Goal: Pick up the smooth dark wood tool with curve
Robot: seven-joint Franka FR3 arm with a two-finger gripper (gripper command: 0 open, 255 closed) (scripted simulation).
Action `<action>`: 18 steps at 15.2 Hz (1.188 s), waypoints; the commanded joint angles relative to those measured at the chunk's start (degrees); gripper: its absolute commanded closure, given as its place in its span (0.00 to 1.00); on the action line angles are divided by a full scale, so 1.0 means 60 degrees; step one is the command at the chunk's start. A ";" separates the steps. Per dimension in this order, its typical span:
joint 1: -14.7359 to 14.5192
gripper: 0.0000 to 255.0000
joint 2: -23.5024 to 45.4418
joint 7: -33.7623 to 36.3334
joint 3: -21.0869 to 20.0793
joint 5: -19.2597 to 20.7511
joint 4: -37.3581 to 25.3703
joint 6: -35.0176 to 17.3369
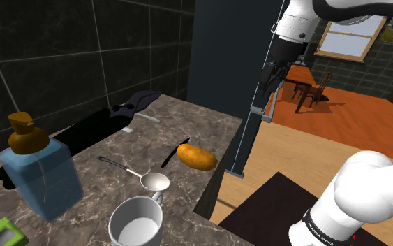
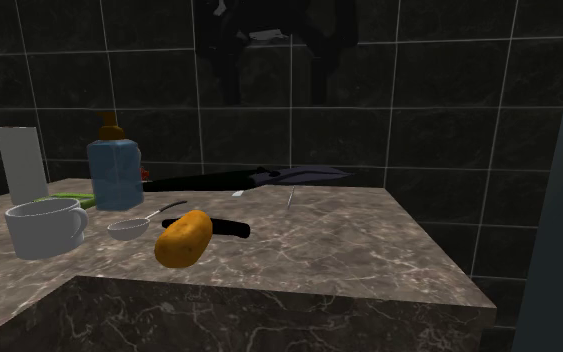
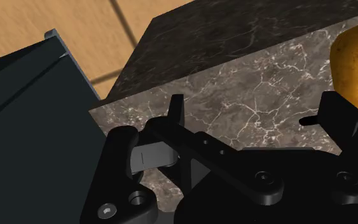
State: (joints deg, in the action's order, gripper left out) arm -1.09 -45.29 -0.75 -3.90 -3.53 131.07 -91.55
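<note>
Dark marbled counter carries everything. Off its edge hangs the black hand, fingers spread and empty. Just beside the potato lies the slim dark curved tool, untouched: approach, grasp and lift are all still to do.

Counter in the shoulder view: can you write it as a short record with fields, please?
target: dark curved tool, lying flat on the marble counter
beside it: orange-brown potato, close by
robot: claw open, empty, raised away from the tool
others: white mug, metal spoon, blue soap bottle
</note>
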 commanded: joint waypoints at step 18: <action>0.1347 0.00 0.1118 0.8804 -0.4356 -0.3886 0.2609 -0.5914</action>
State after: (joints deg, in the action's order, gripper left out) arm 6.27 -39.82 48.33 -28.04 -25.75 146.97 -124.76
